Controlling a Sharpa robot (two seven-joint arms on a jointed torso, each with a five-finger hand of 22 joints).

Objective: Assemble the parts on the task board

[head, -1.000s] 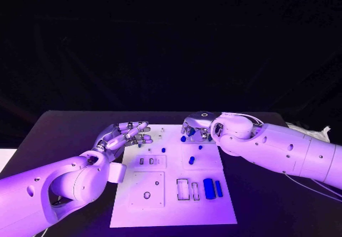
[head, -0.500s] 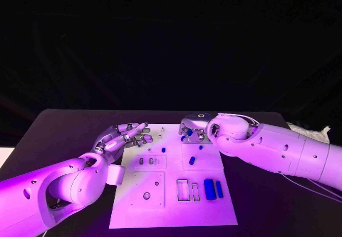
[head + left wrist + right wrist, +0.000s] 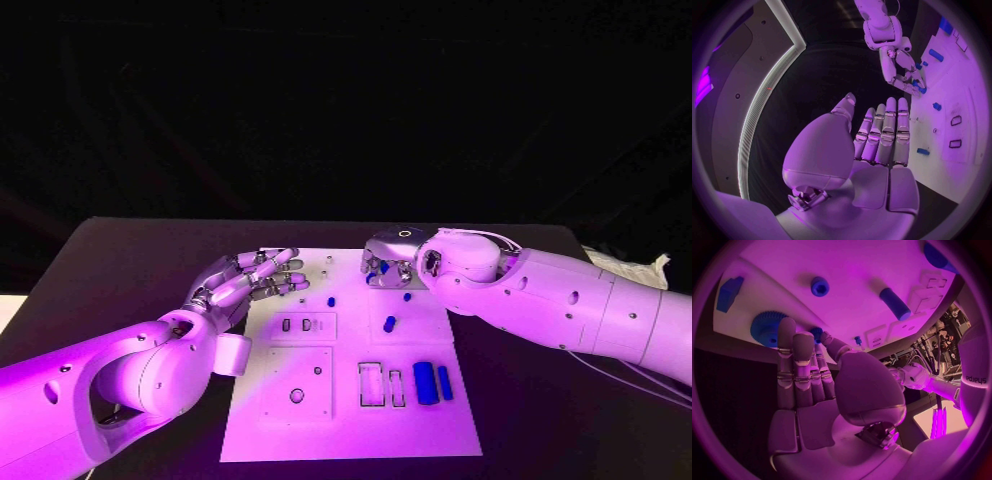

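1. I see the task board [image 3: 351, 420] as a flat, matte white plate lying in the middle of the black table [image 3: 116, 260], with rectangular recesses cut into its near half.
2. Two smooth blue bars [image 3: 431, 382], one thick and one thin, lie side by side near the board's near right corner, just beside two narrow empty slots.
3. A short blue cylindrical peg [image 3: 389, 323] lies at the board's middle, and a smaller blue peg [image 3: 330, 301] sits toward the far edge.
4. From the right wrist I make out a toothed blue gear [image 3: 766, 328], a small blue hex-shaped nut [image 3: 820, 286], a blue block [image 3: 729, 292] and a rounded cylinder [image 3: 895, 303] on the white surface.
5. My right hand [image 3: 391, 262] is over the board's far edge, its metal fingers [image 3: 792, 365] bent down and curled toward the thumb; their tips reach the gear and a small blue part, but I cannot tell whether they grip anything.
6. My left hand [image 3: 255, 276] hangs at the board's far left edge, palm open, fingers [image 3: 886, 130] extended close together, holding nothing.
7. The gear is partly hidden by the right fingers.
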